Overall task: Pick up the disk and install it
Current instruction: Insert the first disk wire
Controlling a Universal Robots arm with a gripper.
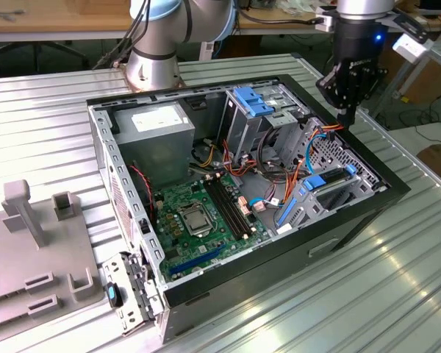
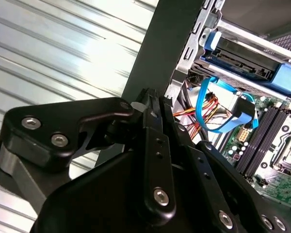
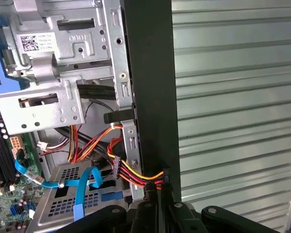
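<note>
The disk (image 1: 329,185), dark with bright blue rails, lies flat in a metal bay at the end of the open computer case (image 1: 242,278) on the exterior view's right. In the second wrist view the disk (image 2: 242,56) sits framed by that bay, with a blue cable looping beside it. My gripper (image 1: 347,116) hangs over the case's black far rim, above and behind the disk and apart from it. Its fingers are nearly shut on a black cable connector. Red, yellow and orange cables run to the fingertips.
A tall metal drive cage (image 1: 253,110) (image 3: 63,73) with blue tabs stands inside the case beside a grey power-supply box (image 1: 158,129). The green motherboard (image 1: 198,213) covers the case floor. A grey fixture (image 1: 29,250) sits on the ribbed metal table (image 1: 367,294).
</note>
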